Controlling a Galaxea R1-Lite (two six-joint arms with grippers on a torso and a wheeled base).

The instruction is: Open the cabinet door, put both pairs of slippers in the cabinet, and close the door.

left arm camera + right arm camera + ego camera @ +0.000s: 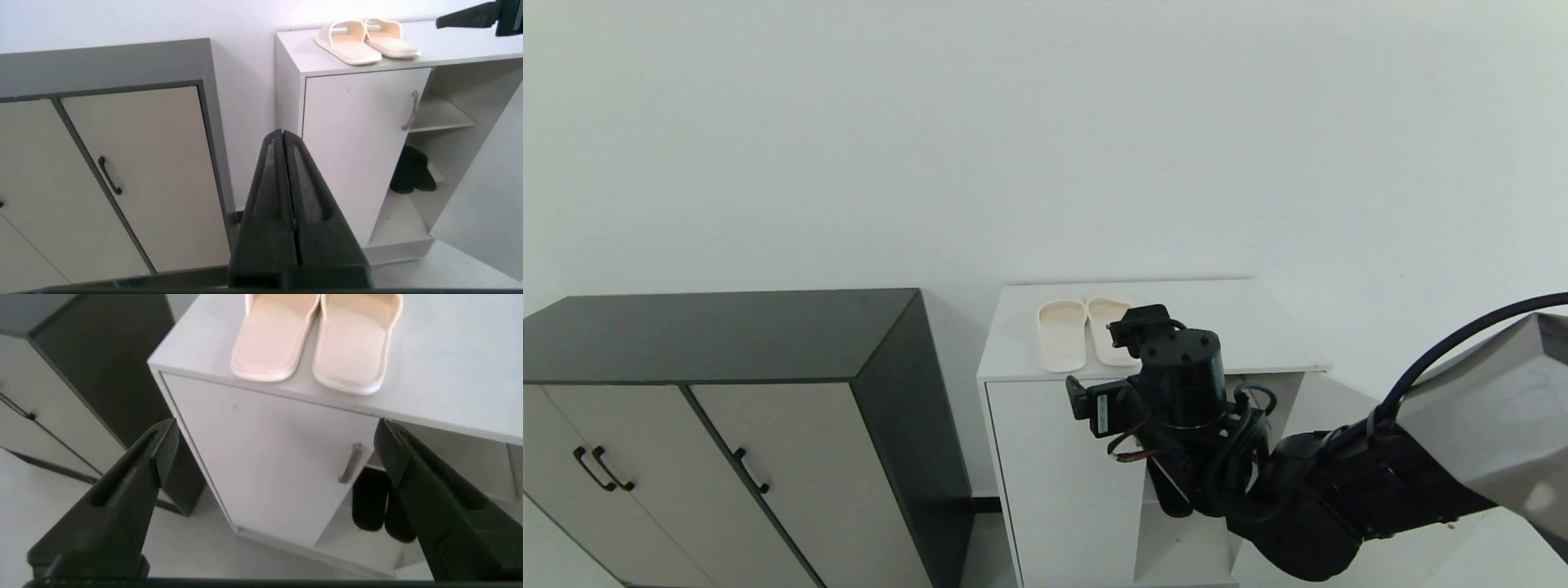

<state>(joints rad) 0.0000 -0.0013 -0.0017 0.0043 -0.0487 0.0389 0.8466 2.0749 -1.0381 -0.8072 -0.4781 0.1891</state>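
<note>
Slippers: cream pair (pixel 1086 333) lay near left edge of cabinet top (pixel 1217 327) — awaiting pickup.
Right gripper (pixel 276 433): jaws stood spread, ready to take them.
Left gripper (pixel 283 143): clenched.

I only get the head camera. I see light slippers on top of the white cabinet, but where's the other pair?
Observer: The black slippers are already inside the white cabinet, in its open half, under the shelf.
Child: Is my right claw open? The arm hides it.
Observer: Yes. The right gripper is wide open, out in front of the cabinet's top edge.
Child: And the other claw?
Observer: The left gripper is shut with nothing in it, held farther back and facing both cabinets.
</note>
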